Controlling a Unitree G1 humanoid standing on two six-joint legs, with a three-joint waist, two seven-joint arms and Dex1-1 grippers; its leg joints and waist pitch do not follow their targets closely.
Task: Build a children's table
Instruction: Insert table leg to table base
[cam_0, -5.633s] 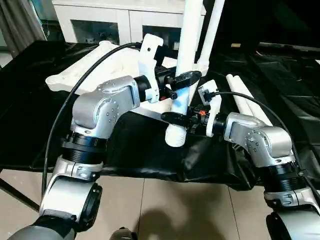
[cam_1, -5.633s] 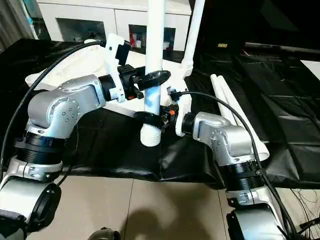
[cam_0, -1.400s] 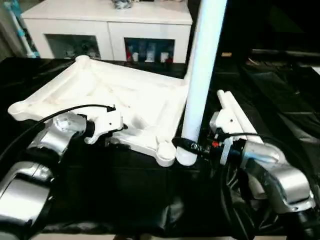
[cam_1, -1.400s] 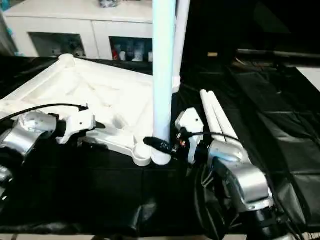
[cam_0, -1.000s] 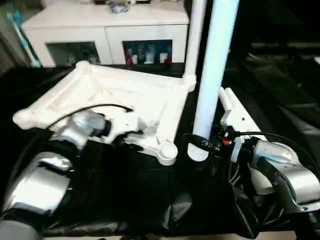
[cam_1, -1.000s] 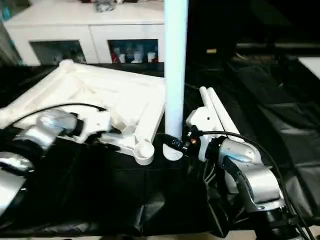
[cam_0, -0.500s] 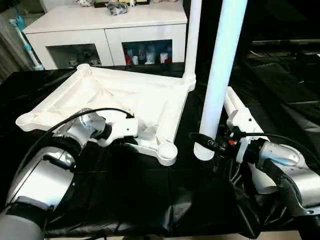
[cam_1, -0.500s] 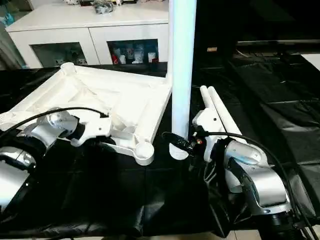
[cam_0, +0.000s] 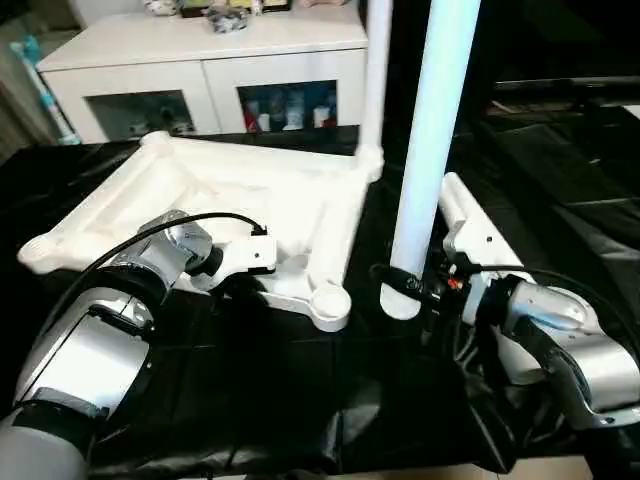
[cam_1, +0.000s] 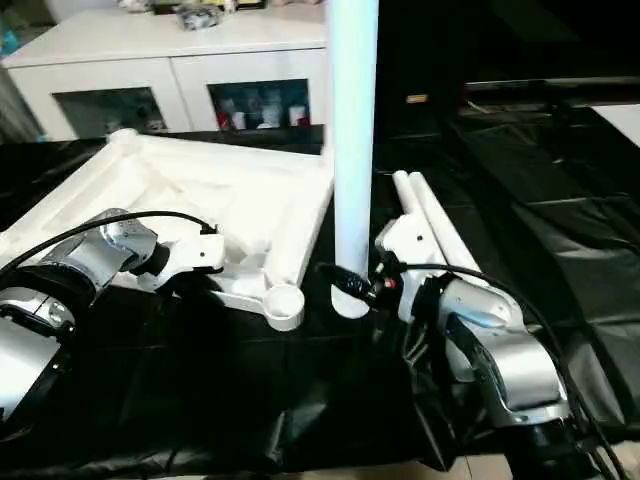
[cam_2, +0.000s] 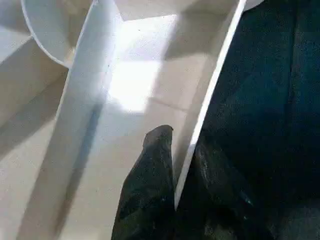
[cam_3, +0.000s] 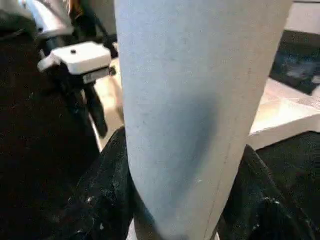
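left wrist view: black fingers (cam_2: 150, 170) pinch tabletop (cam_0: 250, 195) rib.

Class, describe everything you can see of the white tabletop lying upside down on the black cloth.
The tabletop is white plastic, lying underside up on the black cloth. Ribs cross its recessed middle, and round sockets sit at its corners. The nearest socket is empty; one leg stands upright in the far corner. The left hand pinches its thin near rim, one finger on each side.

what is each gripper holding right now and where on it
Right gripper: the upright leg, near its bottom end. Left gripper: pinching the tabletop edge wall.
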